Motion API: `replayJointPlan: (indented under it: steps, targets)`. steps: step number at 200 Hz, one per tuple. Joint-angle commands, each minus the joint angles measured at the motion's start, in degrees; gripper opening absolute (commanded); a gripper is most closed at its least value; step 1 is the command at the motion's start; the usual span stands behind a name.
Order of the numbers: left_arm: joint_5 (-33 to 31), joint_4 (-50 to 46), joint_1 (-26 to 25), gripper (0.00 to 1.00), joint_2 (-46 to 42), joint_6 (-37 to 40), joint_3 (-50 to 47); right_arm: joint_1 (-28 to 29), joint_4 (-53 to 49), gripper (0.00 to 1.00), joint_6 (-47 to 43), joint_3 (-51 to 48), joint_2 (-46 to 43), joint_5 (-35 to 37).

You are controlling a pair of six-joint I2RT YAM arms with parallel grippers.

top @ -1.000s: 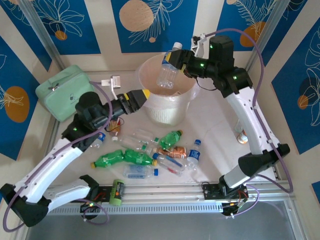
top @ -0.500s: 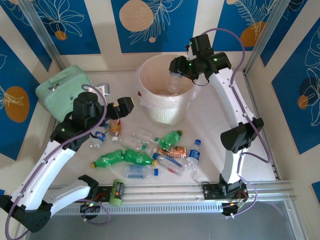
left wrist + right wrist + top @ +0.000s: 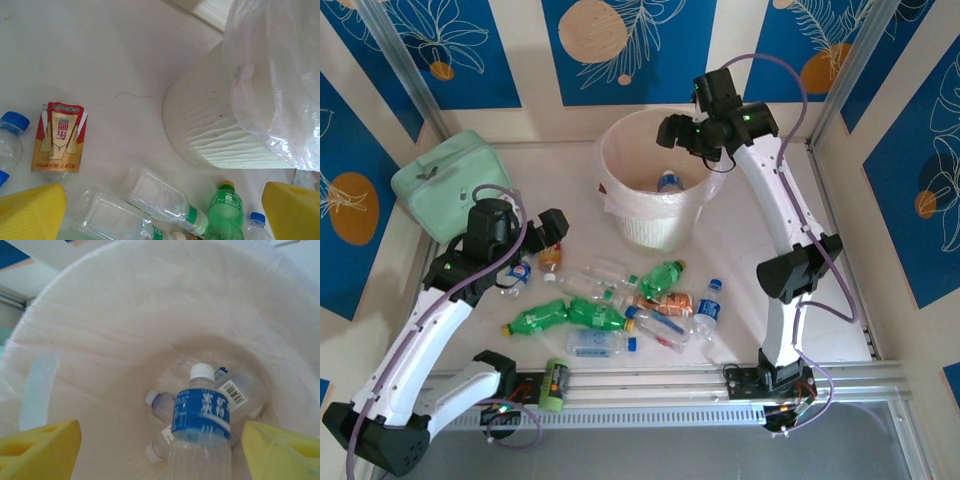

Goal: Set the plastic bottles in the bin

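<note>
My right gripper (image 3: 672, 135) hangs open over the round pale bin (image 3: 620, 135). In the right wrist view a clear bottle with a blue label (image 3: 201, 415) sits blurred between the spread yellow fingers (image 3: 45, 440), touching neither, above other bottles (image 3: 160, 402) on the bin's floor. From above, that bottle (image 3: 668, 181) is inside the bin. My left gripper (image 3: 558, 225) is open over the table, left of the bin. Below it lie two clear bottles (image 3: 160, 195), a green one (image 3: 225, 210) and one with a brown-orange label (image 3: 57, 137). Several more bottles (image 3: 598, 316) lie scattered in front of the bin.
A mint-green zip case (image 3: 445, 180) sits at the far left. A small green and orange cylinder (image 3: 553, 385) rests by the metal rail (image 3: 650, 385) at the near edge. The bin's thin liner (image 3: 275, 75) hangs over its side wall (image 3: 215, 130).
The right gripper carried a blue-label bottle over the bin and opened, and the bottle dropped in. The left arm drew back from the bin toward the bottles on the left.
</note>
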Motion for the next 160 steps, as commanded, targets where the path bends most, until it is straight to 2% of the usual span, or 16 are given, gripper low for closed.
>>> replayJointPlan:
  steps: [1, 29, 51, 80, 107, 134, 160]
  targets:
    - [-0.1, -1.5, 1.0, 0.98, -0.8, -0.9, -0.7, 2.0, -2.7, 0.84, -1.1, 5.9, 0.3, 2.3]
    - [-2.5, -3.6, 1.6, 0.98, -1.7, -1.5, -1.5, 5.6, -3.5, 0.84, -2.5, 10.8, -2.0, 4.4]
    - [-6.6, -7.1, 2.5, 0.98, -3.4, -3.4, -2.9, 9.1, -1.4, 0.85, -3.0, 6.7, -7.2, 6.1]
    - [-8.2, -9.5, 4.2, 0.99, -6.1, -5.6, -6.5, 14.9, 5.2, 0.85, -3.2, -9.9, -18.4, 6.8]
    - [-7.0, -9.0, 5.7, 0.99, -7.0, -6.9, -10.1, 20.6, 10.1, 0.87, -2.1, -27.7, -29.2, 10.8]
    - [-4.8, -6.2, 6.1, 0.95, -6.1, -7.5, -12.5, 23.5, 9.0, 0.88, 1.4, -40.6, -36.7, 13.6]
    - [-1.8, -3.6, 6.1, 0.92, -3.8, -7.3, -12.9, 23.8, 6.2, 0.88, 8.0, -52.1, -42.0, 15.8]
